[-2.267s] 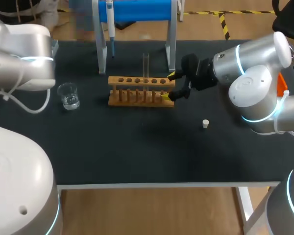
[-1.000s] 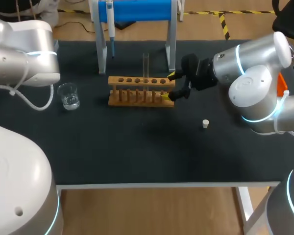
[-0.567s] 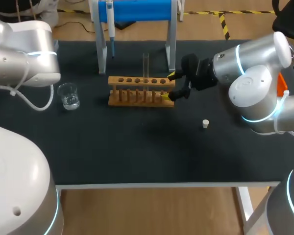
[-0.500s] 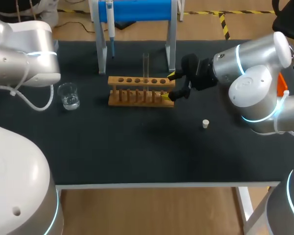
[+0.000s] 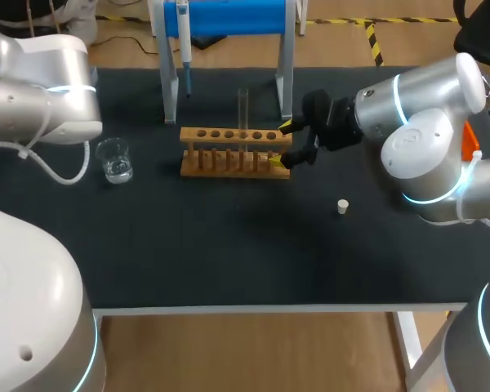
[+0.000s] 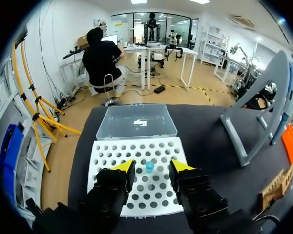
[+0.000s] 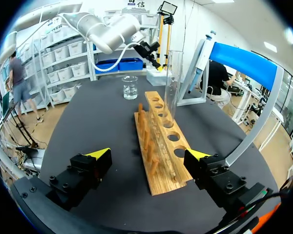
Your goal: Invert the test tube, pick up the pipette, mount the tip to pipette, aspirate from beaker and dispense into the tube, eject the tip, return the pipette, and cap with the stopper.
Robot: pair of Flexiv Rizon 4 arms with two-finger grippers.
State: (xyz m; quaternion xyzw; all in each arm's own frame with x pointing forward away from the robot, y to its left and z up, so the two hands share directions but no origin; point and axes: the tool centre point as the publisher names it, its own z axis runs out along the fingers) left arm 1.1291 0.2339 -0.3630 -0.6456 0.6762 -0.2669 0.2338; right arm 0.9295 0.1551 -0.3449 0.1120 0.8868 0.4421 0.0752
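Hovering over the tip box (image 6: pixel 107 161) by the table's edge with the left gripper (image 6: pixel 152 168), fingers apart, one blue tip (image 6: pixel 150 166) just ahead between them, untouched. Holding the right gripper (image 7: pixel 149 154) wide apart astride the right end of the rack (image 5: pixel 229 151), clamped on nothing. Looks like the tip pick-up step, with the tube (image 5: pixel 243 110) upright in the rack and the pipette (image 5: pixel 184 41) hanging on the stand (image 5: pixel 237 16) at the far edge. Calls next for reaching to the blue tip and closing on it. Counted: one tube, one pipette, one tip, one beaker (image 5: pixel 114 159) toward the left edge, one stopper (image 5: pixel 342 207) toward the right edge.
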